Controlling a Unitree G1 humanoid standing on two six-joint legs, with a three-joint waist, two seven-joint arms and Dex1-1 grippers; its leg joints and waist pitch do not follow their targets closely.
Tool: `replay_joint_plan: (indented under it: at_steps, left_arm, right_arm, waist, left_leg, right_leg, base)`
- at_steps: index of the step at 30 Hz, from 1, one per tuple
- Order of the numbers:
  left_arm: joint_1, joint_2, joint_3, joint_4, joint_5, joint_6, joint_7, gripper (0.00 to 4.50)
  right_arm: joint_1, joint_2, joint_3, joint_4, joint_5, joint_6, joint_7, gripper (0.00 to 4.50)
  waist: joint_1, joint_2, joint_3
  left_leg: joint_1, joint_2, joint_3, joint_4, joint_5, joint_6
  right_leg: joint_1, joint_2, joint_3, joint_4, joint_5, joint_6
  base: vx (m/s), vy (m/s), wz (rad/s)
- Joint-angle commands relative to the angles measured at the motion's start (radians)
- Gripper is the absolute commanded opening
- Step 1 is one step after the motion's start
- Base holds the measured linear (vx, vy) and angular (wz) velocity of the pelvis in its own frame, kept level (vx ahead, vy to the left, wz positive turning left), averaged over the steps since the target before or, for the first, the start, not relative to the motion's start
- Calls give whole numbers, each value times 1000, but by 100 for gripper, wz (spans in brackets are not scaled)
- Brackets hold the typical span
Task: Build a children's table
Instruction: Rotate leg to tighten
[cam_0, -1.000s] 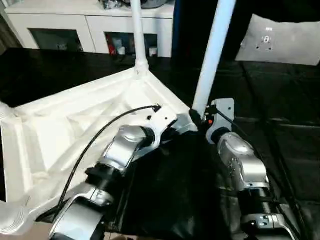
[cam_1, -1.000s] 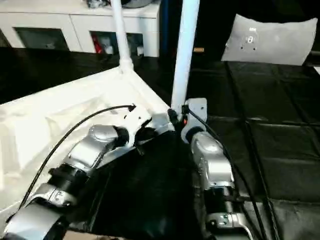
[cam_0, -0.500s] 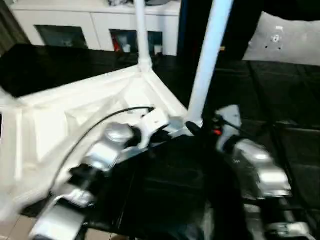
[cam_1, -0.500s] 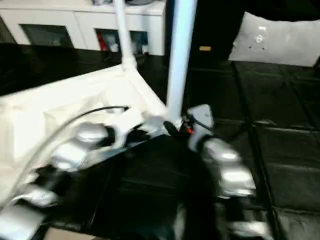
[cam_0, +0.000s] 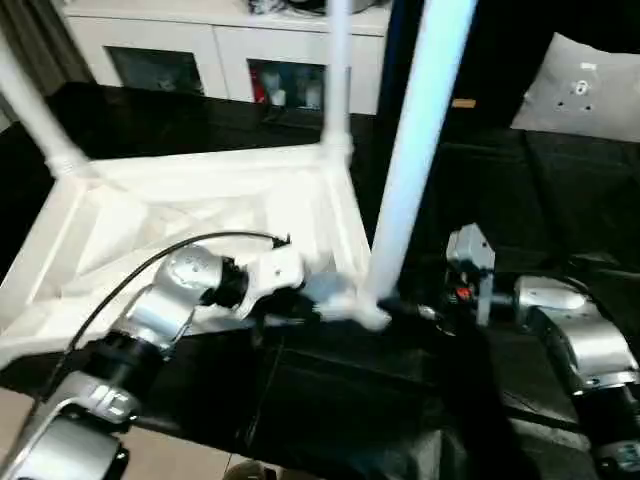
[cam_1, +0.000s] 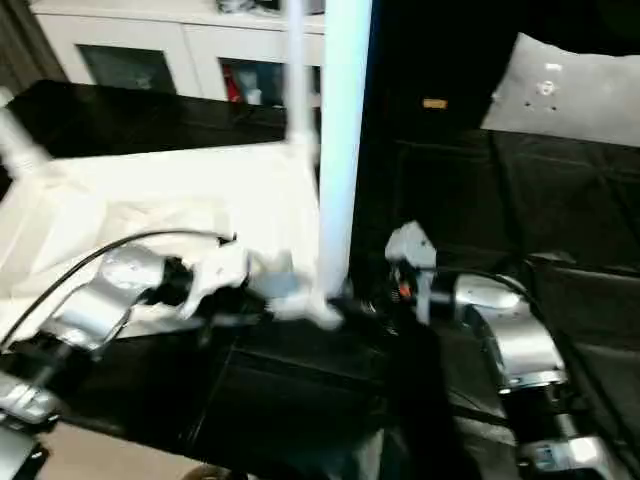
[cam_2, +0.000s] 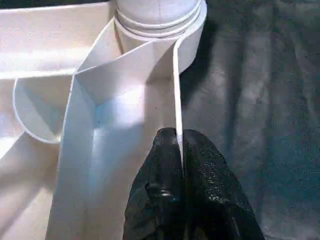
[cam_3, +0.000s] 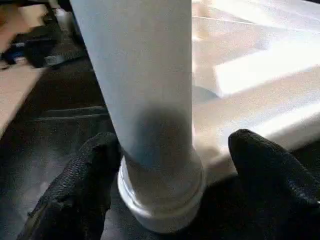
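Note:
The white tabletop (cam_0: 190, 205) lies upside down on a black surface, ribs up. Legs stand in three of its corner sockets: a thick near leg (cam_0: 415, 160), a far leg (cam_0: 338, 80) and a far-left leg (cam_0: 35, 115). My left gripper (cam_2: 177, 142) is shut on the tabletop's thin rim wall, just short of the near leg's socket (cam_2: 160, 15). My right gripper (cam_3: 170, 165) stands open around the base of the near leg (cam_3: 145, 90). One finger (cam_3: 85, 185) is close against the collar. The other finger (cam_3: 270, 170) stands clear of it.
A white cabinet (cam_0: 200, 50) with glass doors stands at the back. A white cushion-like panel (cam_0: 590, 95) lies at the back right on the black padded surface (cam_0: 560, 200). Light floor (cam_0: 170, 460) shows at the near left edge.
The whole view has shifted. My right gripper's fingers have spread apart around the near leg's base, and my right forearm now reaches in from further right. My left gripper stays shut on the rim.

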Motion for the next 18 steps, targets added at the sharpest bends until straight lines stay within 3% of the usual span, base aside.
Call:
replay_joint_plan:
  at_steps: [1, 8, 14, 18]
  left_arm:
    - [-15, 3, -29, -33, -3, -26, -42, 0]
    - [-15, 8, -35, -54, -9, -25, -74, 0]
    - [-10, 15, -38, -63, -14, -30, -91, 0]
    - [-6, 16, -36, -63, -18, -25, -95, 0]
  right_arm:
    - [-18, -5, 12, 0, 8, -5, 26, 344]
    - [-32, 4, 35, 27, 14, 13, 75, 287]
    - [-40, -1, 48, 32, 32, 29, 116, 220]
    - [-40, -2, 51, 31, 36, 39, 132, 202]
  waist:
    - [-1, -14, -75]
    - [0, -18, -77]
    - [2, -17, -80]
    - [1, -18, -78]
  left_leg:
    - [7, 37, 1, -71, -186, 97]
    - [3, 36, 1, -70, -167, 93]
    - [1, 37, 1, -68, -139, 106]
    - [1, 35, 3, -68, -149, 103]
  right_leg:
    - [64, -62, 58, -66, -432, -144]
    - [65, -61, 57, -67, -437, -129]
    - [66, -59, 58, -58, -380, -149]
    - [66, -59, 57, -61, -400, -145]
  base:
    - [0, 0, 0]
    - [0, 0, 0]
    - [0, 0, 0]
    - [0, 0, 0]
